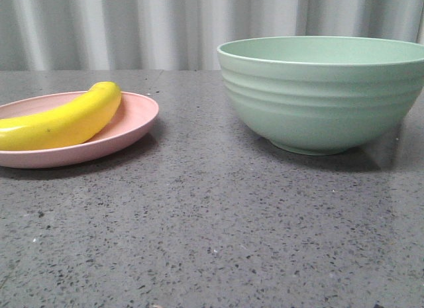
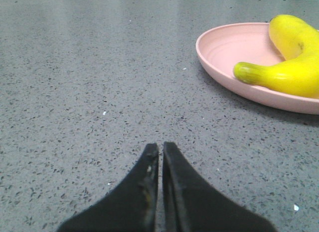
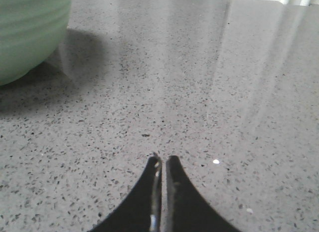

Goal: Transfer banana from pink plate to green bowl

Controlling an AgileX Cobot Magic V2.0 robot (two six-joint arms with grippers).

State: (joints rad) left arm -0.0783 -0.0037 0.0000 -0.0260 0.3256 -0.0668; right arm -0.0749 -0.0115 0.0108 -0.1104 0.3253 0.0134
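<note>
The yellow banana [image 1: 66, 119] lies on the pink plate [image 1: 136, 126] at the left of the table. The green bowl [image 1: 321, 93] stands at the right; its inside is hidden from here. Neither gripper shows in the front view. In the left wrist view my left gripper [image 2: 160, 144] is shut and empty, low over bare table, with the plate [image 2: 224, 52] and the banana [image 2: 286, 72] ahead and off to one side. In the right wrist view my right gripper [image 3: 163, 158] is shut and empty over bare table, with the bowl [image 3: 27, 32] at the picture's edge.
The grey speckled tabletop [image 1: 218, 228] stretches between plate and bowl and toward the front. A pale curtain [image 1: 165, 26] hangs behind the table.
</note>
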